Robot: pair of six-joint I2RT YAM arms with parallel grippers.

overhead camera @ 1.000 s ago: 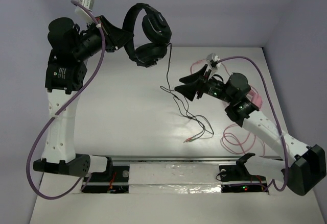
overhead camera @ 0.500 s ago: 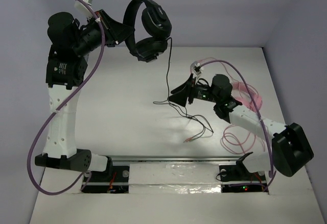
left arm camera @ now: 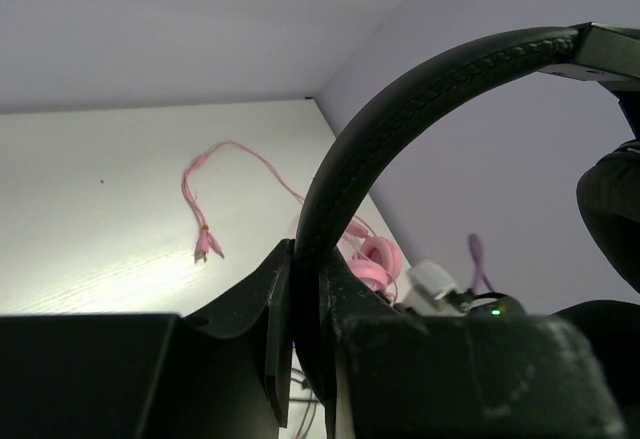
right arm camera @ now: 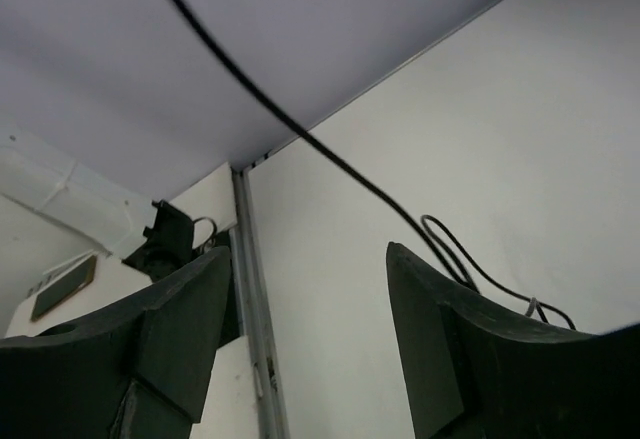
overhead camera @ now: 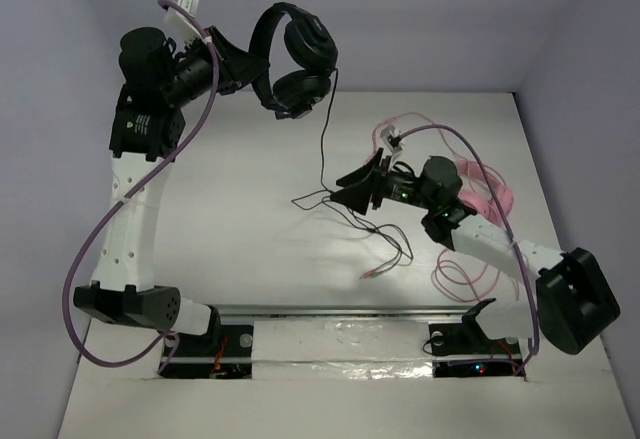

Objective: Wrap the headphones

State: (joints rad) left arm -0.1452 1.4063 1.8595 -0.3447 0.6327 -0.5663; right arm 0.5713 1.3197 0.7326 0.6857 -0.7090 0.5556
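Claws first: the left claw (left arm camera: 305, 289) is clamped on the headband (left arm camera: 400, 119) of the headphones (overhead camera: 298, 59), a finger pressed to each side, and holds them in the air over the far left of the desk (overhead camera: 230, 219); both earcups (overhead camera: 305, 41) hang free past the fingers; the cable (overhead camera: 323, 139) drops from the lower earcup to a loose tangle on the desk, its plug end lying nearer the arm bases; the right claw (overhead camera: 357, 181) stands wide with nothing in it, well above that tangle, the cable crossing its wrist view ahead of the gap.

Risks, as I judge them: a thin strand could slip past the open fingers at closing; a grab into the tangle could take two strands and start a knot; a hard pull could twist the headband in its narrow pinch; the pink headphones (overhead camera: 492, 191) and pink cable (overhead camera: 460, 279) lie close behind the right arm, so a sweep might snag them.
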